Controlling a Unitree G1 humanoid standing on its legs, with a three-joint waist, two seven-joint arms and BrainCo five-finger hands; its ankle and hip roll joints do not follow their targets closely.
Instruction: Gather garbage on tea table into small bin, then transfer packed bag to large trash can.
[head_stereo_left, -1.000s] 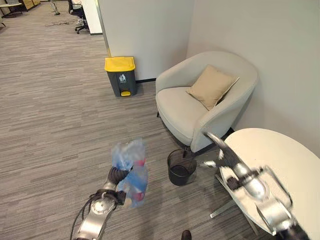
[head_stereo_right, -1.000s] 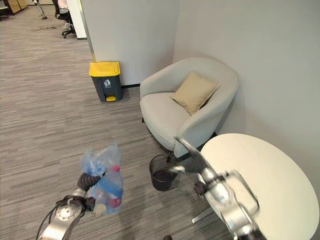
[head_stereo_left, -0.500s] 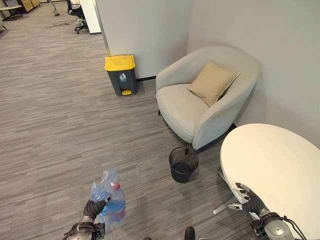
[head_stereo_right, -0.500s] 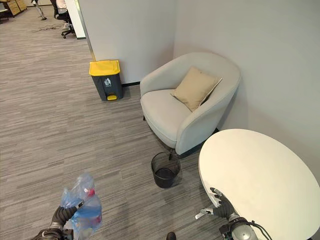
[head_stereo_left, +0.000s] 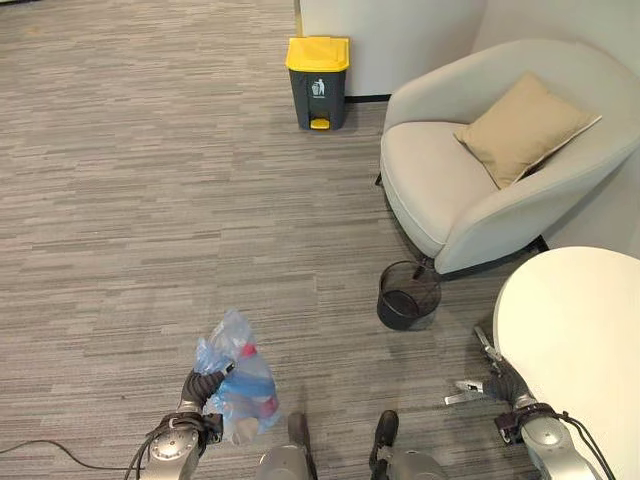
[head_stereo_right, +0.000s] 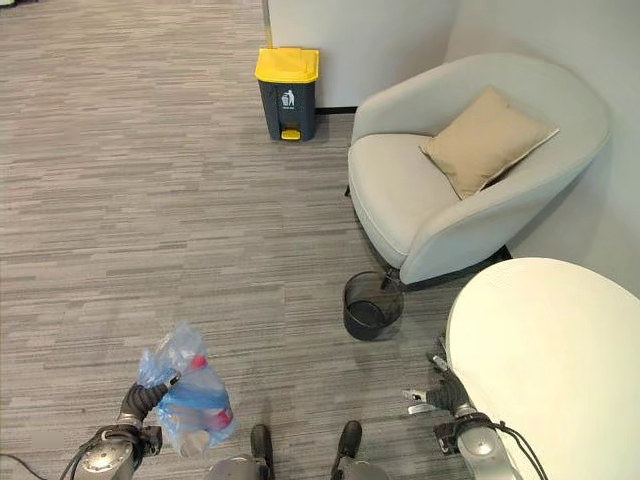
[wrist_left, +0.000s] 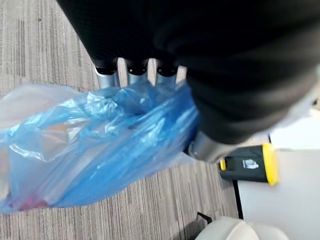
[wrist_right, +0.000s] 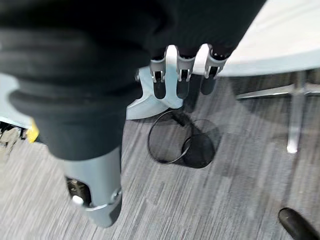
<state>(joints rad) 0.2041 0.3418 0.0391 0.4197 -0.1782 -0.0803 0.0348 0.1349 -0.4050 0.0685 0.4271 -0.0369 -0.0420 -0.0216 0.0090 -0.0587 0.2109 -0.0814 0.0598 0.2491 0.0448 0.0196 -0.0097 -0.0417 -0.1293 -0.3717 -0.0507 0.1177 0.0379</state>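
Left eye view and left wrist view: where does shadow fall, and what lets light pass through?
Left eye view: the armchair throws a dark shadow on the floor beneath its base. Left wrist view: the blue bag, gripped by the left hand, is translucent, so light passes through and a red item shows faintly inside.

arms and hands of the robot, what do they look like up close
Both arms are silver-grey metal. The left hand and right hand each have a dark ribbed cover over wrist and back, with silver fingers ending in dark tips and a silver thumb set apart.
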